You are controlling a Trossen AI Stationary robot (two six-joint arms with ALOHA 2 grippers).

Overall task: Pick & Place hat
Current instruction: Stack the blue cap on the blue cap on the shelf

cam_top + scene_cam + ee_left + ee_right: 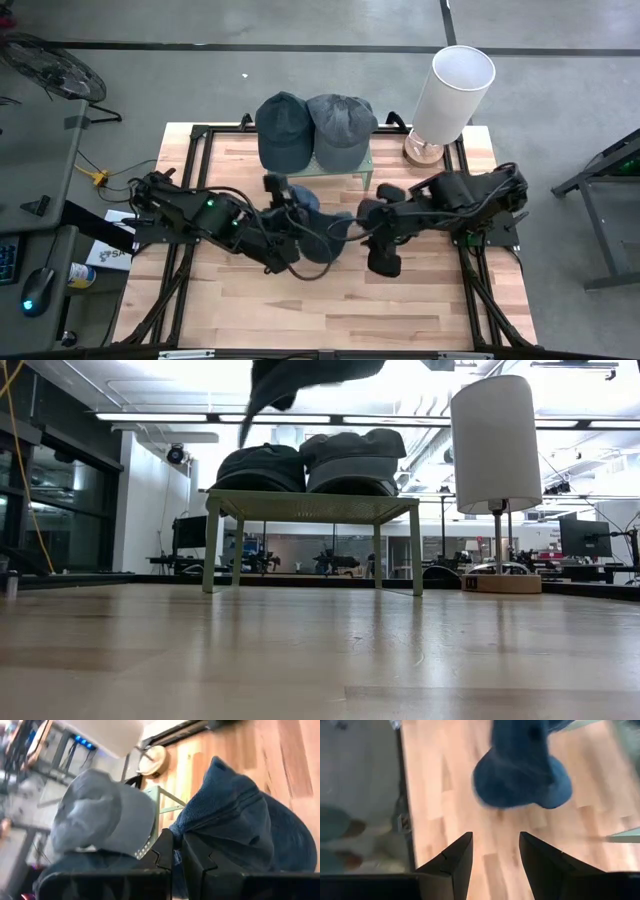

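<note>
A dark blue cap (pixel 325 243) is held over the table's middle by my left gripper (pixel 295 215), which is shut on it. In the low view the blue cap (pixel 300 380) hangs at the picture's top, clear of the table. My right gripper (pixel 495 852) is open and touches nothing; it hovers just right of the blue cap (pixel 520 770). A dark grey-blue cap (pixel 283 128) and a lighter grey cap (pixel 340 128) rest by their rims on a small green stand (pixel 366 172) at the table's far edge. My left gripper (pixel 172 857) pinches the blue cap between its two fingers at a bunched fold of the cloth (pixel 187 827) near the cap's edge. The crown (pixel 240 815) bulges out beyond the fingertips. The cap is lifted clear of the table.
A white-shaded lamp (pixel 450 95) on a round wooden base stands at the table's far right corner, beside the stand. Black frame rails (pixel 185 170) run along the table's edges. Bare wood (pixel 330 310) lies toward the near edge.
</note>
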